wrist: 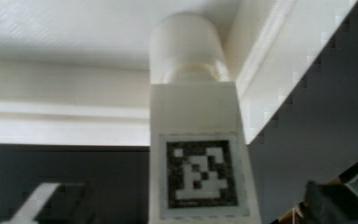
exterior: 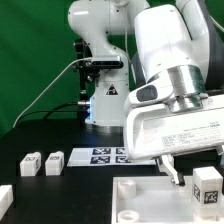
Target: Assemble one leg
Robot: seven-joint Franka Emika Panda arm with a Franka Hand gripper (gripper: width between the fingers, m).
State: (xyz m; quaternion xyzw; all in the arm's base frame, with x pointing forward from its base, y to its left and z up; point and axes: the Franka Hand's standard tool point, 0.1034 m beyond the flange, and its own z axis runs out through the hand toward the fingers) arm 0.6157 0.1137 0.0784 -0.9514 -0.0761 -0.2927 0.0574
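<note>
A white leg [wrist: 197, 130] with a black-and-white tag lies between my fingers in the wrist view. Its round peg end [wrist: 190, 50] touches the white tray-like panel [wrist: 69, 70]. My gripper [wrist: 190, 208] is open, and both fingertips [wrist: 37, 205] stand well clear of the leg's sides. In the exterior view the same leg [exterior: 207, 186] stands upright at the panel's [exterior: 140, 200] right end, under my gripper [exterior: 190, 168]. The dark finger [exterior: 171, 166] hangs to the exterior view's left of the leg.
Two more tagged legs [exterior: 30, 163] [exterior: 52, 161] lie on the black table at the exterior view's left, and another [exterior: 5, 197] lies at the left edge. The marker board [exterior: 105, 155] lies in front of the arm's base [exterior: 104, 100].
</note>
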